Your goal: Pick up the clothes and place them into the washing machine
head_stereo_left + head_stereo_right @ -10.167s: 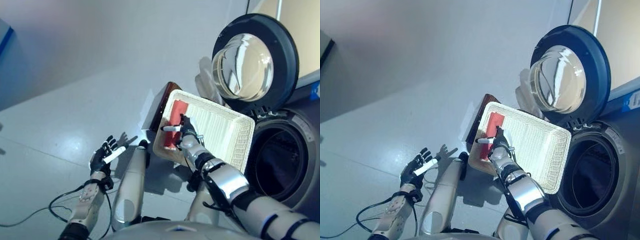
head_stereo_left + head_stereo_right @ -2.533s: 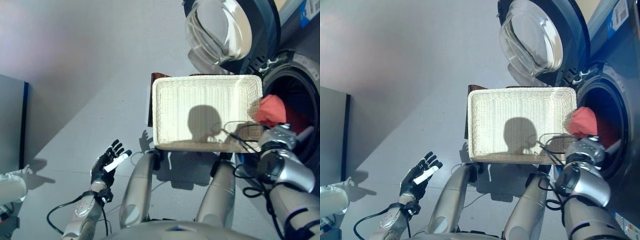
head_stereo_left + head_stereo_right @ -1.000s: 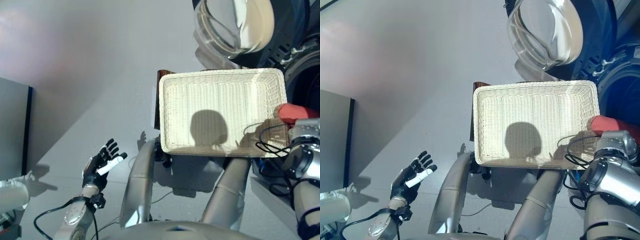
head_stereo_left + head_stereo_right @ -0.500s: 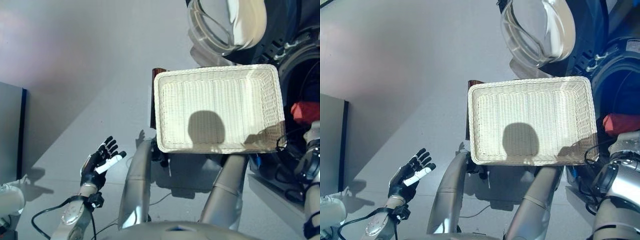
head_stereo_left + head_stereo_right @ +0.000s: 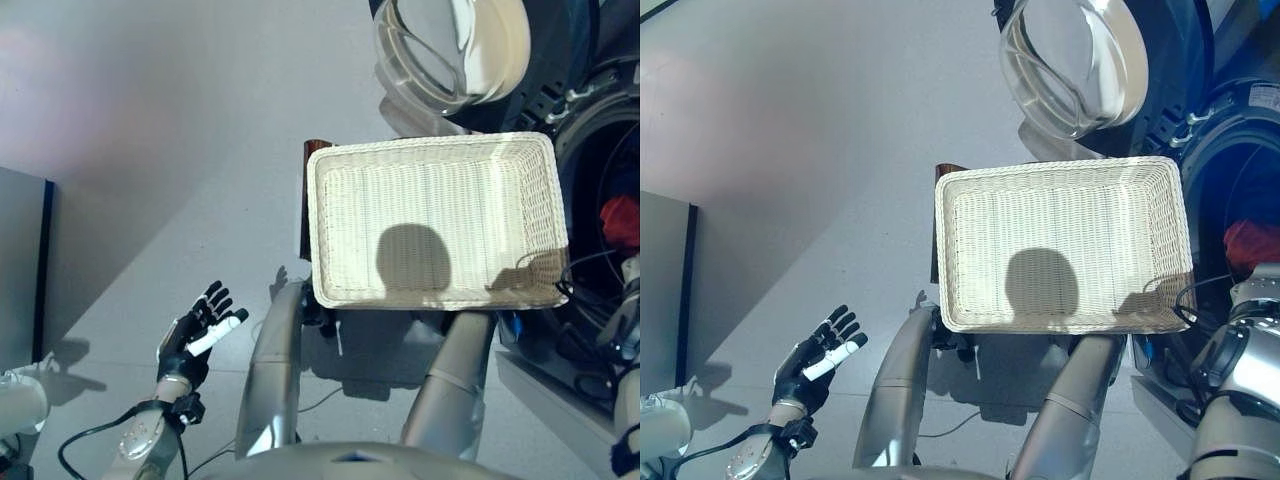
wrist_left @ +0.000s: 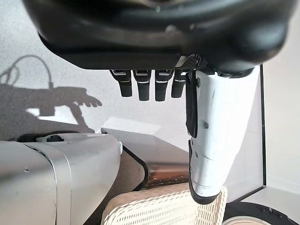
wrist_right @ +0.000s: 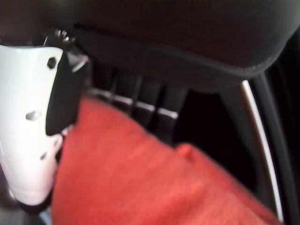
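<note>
The shallow wicker basket (image 5: 330, 200) rests empty on the low dark brown box (image 5: 314, 148) beside the washing machine. A red cloth (image 5: 1250, 243) is inside the machine's dark drum (image 5: 595, 170). My right hand (image 7: 28, 140) is in the drum, its thumb and fingers (image 7: 140, 96) closed round the red cloth (image 7: 131, 178). My right arm reaches in from the lower right. My left hand (image 5: 195, 335) hangs open and empty over the floor at the lower left, well away from the basket; its fingers are straight in the left wrist view (image 6: 150, 84).
The machine's round glass door (image 5: 450, 50) stands open above the basket's far side. A grey cabinet (image 5: 20, 270) stands at the left edge. Bare grey floor (image 5: 180, 150) lies left of the basket.
My right hand has carried the red cloth from the basket's left side into the drum. The left hand has risen slightly. The basket has stayed put.
</note>
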### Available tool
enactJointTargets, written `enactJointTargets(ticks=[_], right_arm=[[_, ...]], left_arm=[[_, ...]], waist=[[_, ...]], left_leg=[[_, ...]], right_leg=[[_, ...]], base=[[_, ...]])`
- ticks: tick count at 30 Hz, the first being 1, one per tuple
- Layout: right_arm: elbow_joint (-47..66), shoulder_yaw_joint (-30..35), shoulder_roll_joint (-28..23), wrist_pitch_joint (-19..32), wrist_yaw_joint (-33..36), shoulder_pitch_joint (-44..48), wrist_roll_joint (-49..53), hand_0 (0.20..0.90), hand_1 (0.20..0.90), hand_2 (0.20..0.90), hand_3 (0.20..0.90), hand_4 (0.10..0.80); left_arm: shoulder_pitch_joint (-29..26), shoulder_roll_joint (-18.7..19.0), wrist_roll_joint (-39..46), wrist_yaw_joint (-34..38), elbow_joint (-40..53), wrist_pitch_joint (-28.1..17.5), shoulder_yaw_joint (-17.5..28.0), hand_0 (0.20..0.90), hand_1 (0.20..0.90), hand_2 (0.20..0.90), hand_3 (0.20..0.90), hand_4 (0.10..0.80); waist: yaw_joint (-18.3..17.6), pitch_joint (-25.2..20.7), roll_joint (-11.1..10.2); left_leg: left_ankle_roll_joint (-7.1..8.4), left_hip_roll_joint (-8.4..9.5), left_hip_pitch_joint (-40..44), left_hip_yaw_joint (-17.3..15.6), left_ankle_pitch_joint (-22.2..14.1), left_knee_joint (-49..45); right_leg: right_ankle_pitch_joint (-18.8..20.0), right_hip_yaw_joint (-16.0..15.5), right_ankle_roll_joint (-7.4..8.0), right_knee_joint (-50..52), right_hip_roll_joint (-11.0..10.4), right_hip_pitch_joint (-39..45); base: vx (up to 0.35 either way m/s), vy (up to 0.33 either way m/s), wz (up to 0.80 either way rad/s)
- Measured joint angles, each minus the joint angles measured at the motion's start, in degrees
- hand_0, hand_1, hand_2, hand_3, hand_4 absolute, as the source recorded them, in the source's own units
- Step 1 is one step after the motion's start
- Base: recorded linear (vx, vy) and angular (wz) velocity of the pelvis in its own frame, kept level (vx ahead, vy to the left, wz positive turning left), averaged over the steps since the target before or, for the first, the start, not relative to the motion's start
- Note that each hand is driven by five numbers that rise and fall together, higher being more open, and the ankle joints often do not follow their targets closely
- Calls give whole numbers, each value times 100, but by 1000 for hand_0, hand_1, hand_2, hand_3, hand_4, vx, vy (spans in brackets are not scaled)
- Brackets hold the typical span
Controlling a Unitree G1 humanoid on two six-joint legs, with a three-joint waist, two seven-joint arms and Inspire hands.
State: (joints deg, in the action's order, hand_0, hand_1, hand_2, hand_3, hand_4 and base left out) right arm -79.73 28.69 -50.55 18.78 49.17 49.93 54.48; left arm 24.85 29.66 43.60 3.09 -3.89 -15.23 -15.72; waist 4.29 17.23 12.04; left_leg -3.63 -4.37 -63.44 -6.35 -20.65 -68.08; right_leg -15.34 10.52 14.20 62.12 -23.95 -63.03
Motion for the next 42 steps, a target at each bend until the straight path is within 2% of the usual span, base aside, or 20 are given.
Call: enactJointTargets(ticks=[11,23,28,31,32,33,36,38,42], right_arm=[[1,-7,42,24,4,8,8,900,900,900,900,800],[45,-144,340,136,7,-30,-125,900,900,900,900,800],[300,-242,772,138,-241,-378,-217,900,900,900,900,800],[365,-311,1157,139,-523,-623,-232,900,900,900,900,800],[429,-337,1296,140,-607,-755,-229,900,900,900,900,800],[428,-354,1350,141,-672,-778,-229,900,900,900,900,800],[464,-426,1699,165,-950,-980,-182,900,900,900,900,800],[456,-440,1900,173,-1076,-1008,-147,900,900,900,900,800],[457,-454,2253,160,-1330,-1099,-110,900,900,900,900,800]], left_arm=[[1,6,11,62,-3,0,0,900,900,900,900,800],[4,2,6,50,-16,-12,0,900,900,900,900,800],[-41,-17,1,24,-70,-20,-2,900,900,900,900,800],[-133,-71,-6,-21,-165,-16,3,900,900,900,900,800],[-158,-79,-21,-48,-180,-32,36,900,900,900,900,800],[-173,-83,-23,-58,-170,-32,68,900,900,900,900,800],[-367,-185,-35,-53,-258,-27,245,900,900,900,900,800],[-405,-195,-41,-76,-277,-25,326,900,900,900,900,800],[-420,-197,-43,-82,-313,-25,415,900,900,900,900,800]], waist=[[14,-47,-1],[20,-121,-9],[19,-130,-73],[17,-133,-160],[61,-165,-220],[54,-154,-255],[142,-135,-325],[129,-109,-386],[154,-49,-540]], left_leg=[[-1,-4,0,3,0,9],[45,-72,25,53,90,163],[130,-67,284,152,290,610],[190,-46,595,196,481,1137],[204,-27,664,205,643,1341],[218,-5,723,219,611,1445],[285,40,964,367,980,1974],[322,53,1123,437,1003,2197],[334,134,1456,513,1305,2728]], right_leg=[[0,-5,0,7,6,3],[28,-132,-1,-148,80,84],[140,-423,3,-553,74,457],[296,-660,-30,-1021,70,839],[374,-695,-5,-1191,89,916],[378,-729,-8,-1259,72,967],[549,-1028,-88,-1683,73,1333],[567,-1180,-106,-1878,73,1552],[700,-1401,-177,-2313,12,1972]], base=[[0,0,0],[7,1,-1],[16,-10,6],[-4,-21,9],[123,-34,12],[50,-39,16],[62,-35,19],[39,-19,13],[39,-38,19]])
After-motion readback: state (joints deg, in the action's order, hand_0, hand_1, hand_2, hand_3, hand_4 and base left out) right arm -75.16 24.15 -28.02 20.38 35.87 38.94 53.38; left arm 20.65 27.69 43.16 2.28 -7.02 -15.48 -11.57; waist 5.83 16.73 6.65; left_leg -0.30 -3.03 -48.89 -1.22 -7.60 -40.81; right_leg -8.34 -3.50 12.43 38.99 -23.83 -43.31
